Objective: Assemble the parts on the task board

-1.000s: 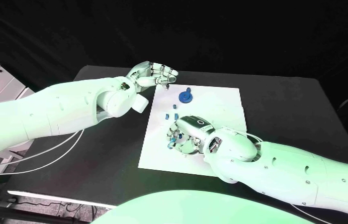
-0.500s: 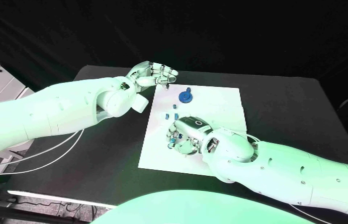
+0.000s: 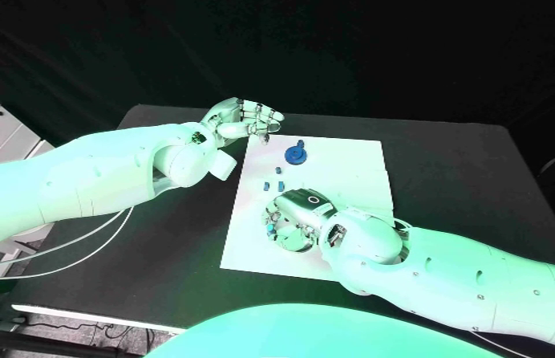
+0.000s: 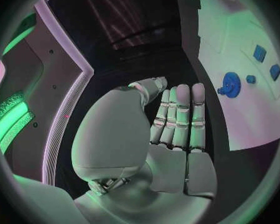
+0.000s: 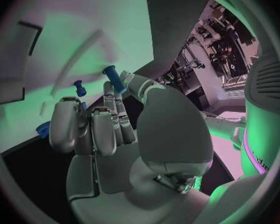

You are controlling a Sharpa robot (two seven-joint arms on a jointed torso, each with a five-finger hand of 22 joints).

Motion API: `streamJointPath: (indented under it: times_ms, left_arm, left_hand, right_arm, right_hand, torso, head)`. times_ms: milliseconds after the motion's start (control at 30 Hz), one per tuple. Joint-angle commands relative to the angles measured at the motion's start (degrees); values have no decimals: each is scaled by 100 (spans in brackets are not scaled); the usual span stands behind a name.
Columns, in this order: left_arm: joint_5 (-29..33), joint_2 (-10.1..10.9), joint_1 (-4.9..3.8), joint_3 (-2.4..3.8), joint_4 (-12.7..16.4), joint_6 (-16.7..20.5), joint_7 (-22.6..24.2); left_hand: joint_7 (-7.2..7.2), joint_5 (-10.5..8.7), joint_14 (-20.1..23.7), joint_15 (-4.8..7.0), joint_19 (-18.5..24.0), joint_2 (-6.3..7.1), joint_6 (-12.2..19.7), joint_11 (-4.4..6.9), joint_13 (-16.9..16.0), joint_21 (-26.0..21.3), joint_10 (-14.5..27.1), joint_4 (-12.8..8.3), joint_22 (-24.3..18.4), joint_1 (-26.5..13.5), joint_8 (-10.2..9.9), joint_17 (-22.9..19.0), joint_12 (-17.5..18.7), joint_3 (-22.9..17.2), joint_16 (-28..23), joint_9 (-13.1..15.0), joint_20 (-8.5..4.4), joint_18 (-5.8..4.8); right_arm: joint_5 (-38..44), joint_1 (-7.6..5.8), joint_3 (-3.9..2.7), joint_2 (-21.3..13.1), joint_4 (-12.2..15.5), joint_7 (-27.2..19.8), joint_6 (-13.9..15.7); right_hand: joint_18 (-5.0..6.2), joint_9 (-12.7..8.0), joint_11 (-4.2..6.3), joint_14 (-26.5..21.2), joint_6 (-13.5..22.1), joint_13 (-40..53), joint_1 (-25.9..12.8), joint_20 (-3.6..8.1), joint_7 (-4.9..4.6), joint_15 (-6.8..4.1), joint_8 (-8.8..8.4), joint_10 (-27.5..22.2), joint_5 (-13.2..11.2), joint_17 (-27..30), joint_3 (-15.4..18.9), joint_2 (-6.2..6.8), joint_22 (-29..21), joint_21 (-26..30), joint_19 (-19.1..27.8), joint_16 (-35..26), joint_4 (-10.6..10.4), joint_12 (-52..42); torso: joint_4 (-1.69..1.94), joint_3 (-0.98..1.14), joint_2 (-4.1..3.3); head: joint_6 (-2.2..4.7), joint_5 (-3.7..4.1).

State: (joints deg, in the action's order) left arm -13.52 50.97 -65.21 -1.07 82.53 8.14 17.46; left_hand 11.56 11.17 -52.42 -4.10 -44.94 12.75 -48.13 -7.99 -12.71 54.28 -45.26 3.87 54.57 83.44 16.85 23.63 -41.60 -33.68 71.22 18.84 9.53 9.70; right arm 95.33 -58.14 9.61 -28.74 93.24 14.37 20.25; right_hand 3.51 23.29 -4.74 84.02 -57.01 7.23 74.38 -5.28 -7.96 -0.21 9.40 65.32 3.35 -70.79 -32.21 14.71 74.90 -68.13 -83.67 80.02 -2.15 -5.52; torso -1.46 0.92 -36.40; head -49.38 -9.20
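Closest to the robot, the silver right hand (image 3: 298, 213) is down over the near-left part of the flat white rectangular task board (image 3: 358, 169), fingers curled in tight. In the right wrist view that hand (image 5: 109, 129) has a small blue cylindrical peg (image 5: 114, 79) standing just past its fingertips, but it hasn't got hold of anything. A second little blue peg (image 5: 79, 88) stands on the board just beside it, and there's a blue piece with a toothed edge (image 5: 43, 129) peeking out next to the fingers.

A bit farther up the board sit a few small blue block-shaped parts (image 3: 272, 186), close together. Past those, near the far edge, is the round blue gear with a stub sticking up from it (image 3: 297, 155).

Farthest out, the silver left hand (image 3: 245, 120) hangs over the black table (image 3: 463, 165) right at the board's far-left corner. From its own wrist camera the left hand (image 4: 177, 119) has fingers straight and side by side, nothing in it, with the gear (image 4: 231, 84) well apart from it.
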Motion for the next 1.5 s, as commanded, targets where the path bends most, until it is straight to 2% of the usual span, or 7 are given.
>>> streamJointPath:
  times_ms: [33, 300, 667, 733, 967, 1167, 1500]
  left_arm:
    - [-1, -5, -3, 4, 12, -91, 32]
    - [-2, 6, -3, 4, 11, -105, 18]
    - [-2, 8, -3, 2, 3, -112, 19]
    - [-1, 12, -2, 0, 6, -108, 26]
    - [14, 35, 1, -11, 26, -71, 48]
    - [20, 43, 10, -25, 41, -56, 52]
    - [22, 43, 22, -39, 64, -63, 56]
  left_hand:
    - [-6, 19, 46, -11, 18, 3, 32, -8, -6, -21, 52, -43, -7, -40, 34, 7, -14, -5, 19, 9, 41, 77]
    - [-5, 19, 52, -13, 16, 1, 42, -10, -9, -28, 67, -51, -7, -48, 44, 10, -35, -9, 25, 13, 44, 77]
    - [-5, 19, 52, -13, 16, 1, 42, -10, -9, -28, 67, -51, -7, -48, 44, 10, -35, -9, 25, 13, 44, 77]
    - [-5, 19, 52, -13, 16, 1, 42, -10, -9, -28, 67, -51, -7, -48, 44, 10, -35, -9, 25, 13, 44, 77]
    - [-3, 17, 55, -16, 16, 5, 46, -12, -10, -31, 75, -50, -8, -59, 48, 11, -41, -6, 26, 14, 45, 77]
    - [-3, 17, 55, -16, 16, 5, 46, -12, -10, -31, 75, -50, -8, -59, 48, 11, -41, -6, 26, 14, 45, 77]
    - [-3, 17, 55, -16, 16, 5, 46, -12, -10, -31, 75, -50, -8, -59, 48, 11, -41, -6, 26, 14, 45, 77]
  right_arm:
    - [114, 7, 2, -21, 32, -169, 191]
    - [65, 6, 1, -178, 189, -219, 567]
    - [-655, -174, -119, -968, 756, -495, 1090]
    - [-1235, -301, -154, -1281, 871, -611, 1104]
    - [-3088, -730, -198, -2439, 1036, -490, 592]
    - [-3353, -795, -173, -3110, 1199, -33, 113]
    - [-2411, -442, -141, -3316, 1454, 797, 213]
  right_hand:
    - [82, -21, -44, 150, 105, -30, -17, -65, 11, 67, -70, -267, -3, 170, 202, 57, 883, 329, 76, -108, -25, 27]
    - [157, -85, -135, 15, 248, -26, 458, -156, 50, 145, -229, -892, 13, 426, 1316, -206, 747, 840, 206, -212, -241, -397]
    - [171, -133, -129, 8, 277, -23, 757, -160, 72, 143, -314, -1068, 19, 479, 1797, -285, 719, 949, 198, -208, -563, -768]
    - [112, -133, -38, 117, 190, 51, 787, -103, -72, 68, -294, -612, 10, 248, 1721, -353, 821, 554, 54, -74, -662, -1068]
    - [-11, -42, 225, 229, -39, 592, 381, 79, 66, -143, -59, 893, 12, -18, 1806, -175, 1041, -205, -183, 83, -1138, -1867]
    - [-197, 659, 328, 428, 295, 6761, 10, 204, 186, -234, 794, 1707, -17, -984, 3005, -543, 1306, -1312, -442, 617, -1461, -7227]
    - [-315, 871, 335, 543, 360, 8054, -242, 186, 208, -230, 1085, 2323, 22, -1633, 3405, -648, 1462, -1991, -588, 895, -1475, -8257]
  torso:
    - [-2, 1, 1]
    - [-5, 3, 3]
    - [-8, 3, 12]
    - [-9, -1, 17]
    - [-49, -23, 54]
    - [-75, -4, 67]
    - [-110, 31, 78]
  head:
    - [10, 7]
    - [32, 19]
    - [121, 143]
    - [140, 206]
    - [186, 468]
    - [184, 561]
    - [136, 567]
